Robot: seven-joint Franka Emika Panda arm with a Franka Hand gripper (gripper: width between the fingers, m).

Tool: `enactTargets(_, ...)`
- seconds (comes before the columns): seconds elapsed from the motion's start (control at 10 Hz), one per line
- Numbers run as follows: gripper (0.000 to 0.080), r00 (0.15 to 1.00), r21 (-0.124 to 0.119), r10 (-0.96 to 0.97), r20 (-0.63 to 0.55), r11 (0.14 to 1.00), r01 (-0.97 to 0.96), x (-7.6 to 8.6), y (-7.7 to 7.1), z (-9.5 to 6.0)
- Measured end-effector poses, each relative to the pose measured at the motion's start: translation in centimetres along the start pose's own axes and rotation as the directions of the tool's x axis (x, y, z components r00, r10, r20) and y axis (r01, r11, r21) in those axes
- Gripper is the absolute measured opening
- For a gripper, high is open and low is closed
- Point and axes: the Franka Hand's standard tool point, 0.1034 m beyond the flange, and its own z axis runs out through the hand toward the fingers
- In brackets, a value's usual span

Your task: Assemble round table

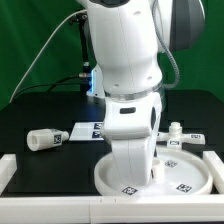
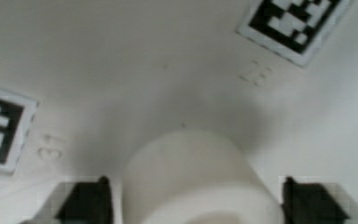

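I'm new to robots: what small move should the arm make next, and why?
Probably open the jaws: the gripper has closed over the disc, and may be holding its white round peg, though I cannot tell, while the post lies loose on the table to the exterior view's left.

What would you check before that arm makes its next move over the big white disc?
1. Round disc lies flat on the table: ok.
2. Jaws stand partly closed, over the disc: ok.
3. Jaws hold nothing: cannot tell; a rounded white shape sits between them.
4. Post is in sight, on its side at the exterior view's left: ok.
5. Cross piece is free to pick, beyond the disc: ok.
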Motion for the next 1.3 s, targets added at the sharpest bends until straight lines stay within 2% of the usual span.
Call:
enactTargets(0.1,0.0557,1.0,0.0,0.0,0.0,1.0,0.0,0.0,0.0,0.0)
enactTargets(0.2,0.0621,1.0,0.0,0.0,0.0,1.0,0.0,0.0,0.0,0.0)
enactTargets(0.4,0.0641,0.999,0.006,0.042,0.005,0.999,-0.042,0.1,-0.1,-0.3)
enactTargets(0.5,0.0648,0.997,0.0,0.081,0.015,0.997,-0.081,0.2,-0.2,-1.7)
enactTargets(0.7,0.0649,0.99,-0.042,0.132,0.042,0.991,-0.13,0.2,-0.5,-4.0)
enactTargets(0.8,0.0649,0.982,-0.084,0.162,0.1,0.985,-0.154,1.0,-0.9,-5.5)
enactTargets(0.9,0.0649,0.958,-0.099,0.257,0.13,0.964,-0.245,2.3,-1.9,-5.8)
enactTargets(1.0,0.0649,0.94,-0.067,0.289,0.182,0.957,-0.281,3.8,-3.1,-5.3)
enactTargets(1.2,0.0649,0.94,-0.046,0.264,0.218,0.965,-0.26,4.3,-3.2,-5.1)
enactTargets(1.3,0.0649,0.941,-0.046,0.261,0.215,0.965,-0.258,4.3,-3.2,-5.1)
